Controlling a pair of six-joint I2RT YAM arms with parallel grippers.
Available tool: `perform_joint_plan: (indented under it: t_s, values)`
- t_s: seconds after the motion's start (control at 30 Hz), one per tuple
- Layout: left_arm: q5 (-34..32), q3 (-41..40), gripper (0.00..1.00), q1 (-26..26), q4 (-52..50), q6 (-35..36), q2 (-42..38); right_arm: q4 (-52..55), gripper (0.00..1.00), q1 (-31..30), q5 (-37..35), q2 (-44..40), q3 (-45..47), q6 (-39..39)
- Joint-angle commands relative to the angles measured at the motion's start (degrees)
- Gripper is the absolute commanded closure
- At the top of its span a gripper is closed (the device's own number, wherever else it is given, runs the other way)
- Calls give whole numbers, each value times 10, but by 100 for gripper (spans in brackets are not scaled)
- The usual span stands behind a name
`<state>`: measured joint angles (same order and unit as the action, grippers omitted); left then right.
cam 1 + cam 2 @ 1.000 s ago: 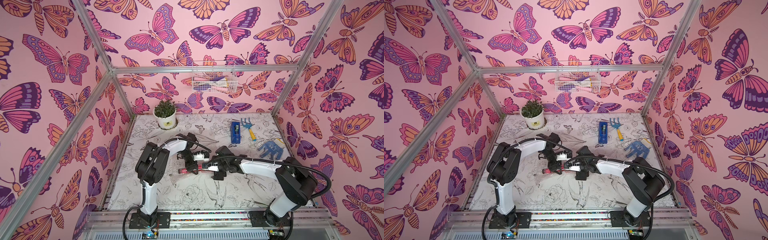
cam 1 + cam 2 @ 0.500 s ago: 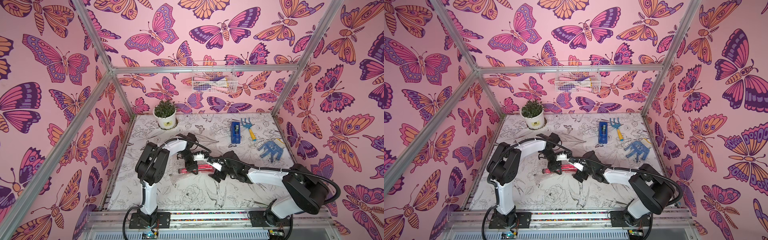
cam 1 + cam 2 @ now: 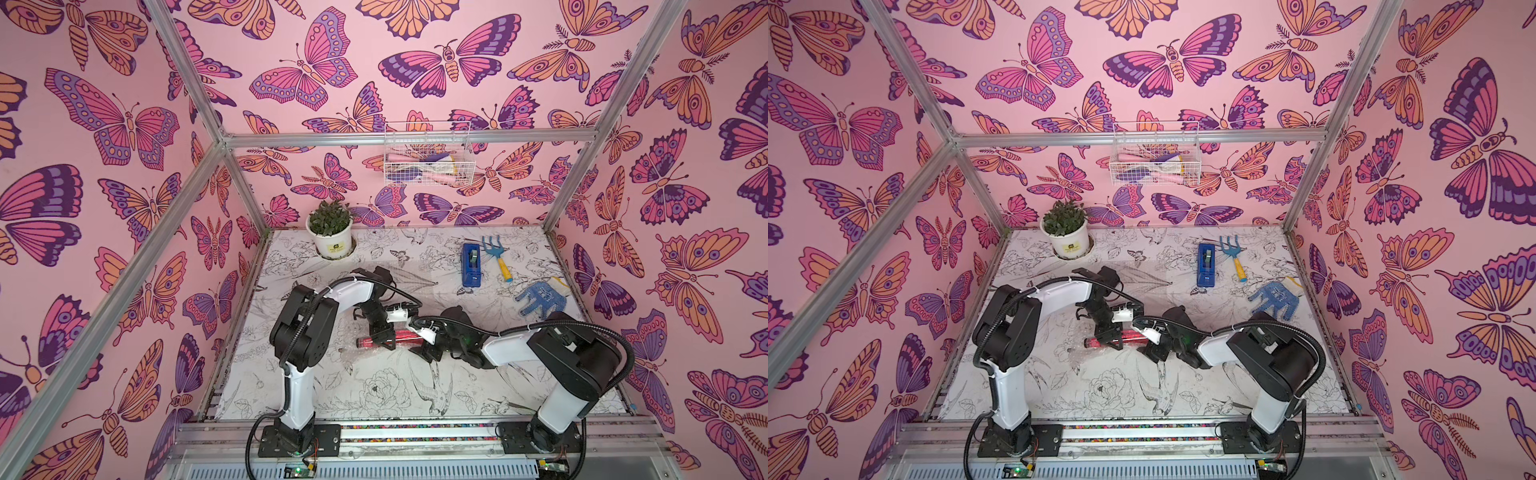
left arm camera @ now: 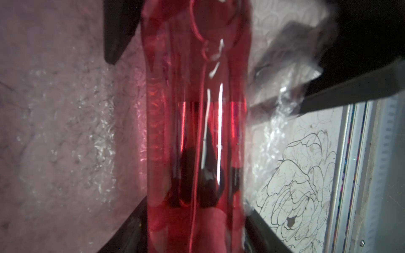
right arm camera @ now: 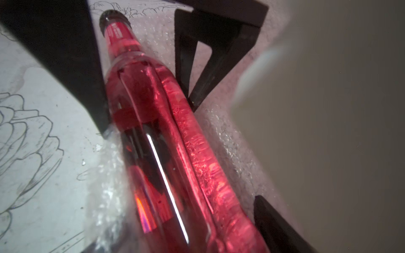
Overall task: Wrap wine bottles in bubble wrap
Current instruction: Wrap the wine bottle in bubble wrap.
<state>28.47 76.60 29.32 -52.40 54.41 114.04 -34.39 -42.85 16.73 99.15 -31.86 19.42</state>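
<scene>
1. The left hand (image 3: 381,337) is lowered over the small slim clear bottle of red liquid (image 3: 402,336), near its middle. Its black fingers (image 5: 208,54) stand close against both sides of the glass. Whether they press on it cannot be told.
2. The right hand (image 3: 423,348) is set at the bottle's base end. Its jaws are spread to either side of the bottle. One dark finger (image 5: 276,225) is seen just beside the glass, and crumpled film fills the gap on the other side.
3. The bottle (image 3: 1134,338) lies on its side between the two hands. Its dark cap (image 5: 111,18) points away from the right hand, past the left hand's fingers.
4. The bottle rests on the large transparent sheet of small-bubbled plastic film (image 4: 65,131). The film is spread beneath it, and a loose edge is bunched up beside the glass (image 5: 105,179).
5. The sheet lies on the counter printed with black-and-white flower drawings (image 3: 374,388), roughly at its middle.
6. Well apart, at the far right of the counter, a blue tape dispenser (image 3: 471,266), a blue garden fork with a yellow handle (image 3: 496,254) and a blue dotted glove (image 3: 540,297) are laid.
7. A white pot with a green plant (image 3: 332,235) stands in the far left corner.
</scene>
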Motion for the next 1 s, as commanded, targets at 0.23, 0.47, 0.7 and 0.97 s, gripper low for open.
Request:
perform_joint_plan:
  t_s: [0.23, 0.47, 0.7, 0.97]
  values:
    - [-8, -23, 28, 3, -4, 9, -14, -30, 62, 0, 45, 15, 23, -17]
    - [-6, -36, 18, -5, 20, 1, -50, -23, 75, 8, 55, 6, 30, -23]
    - [-6, -99, 0, -39, 96, -22, -163, 32, 93, 26, 94, -16, 19, -21]
    - [-115, -276, 0, -8, 306, -2, -344, 166, 100, 57, 194, -23, -30, -29]
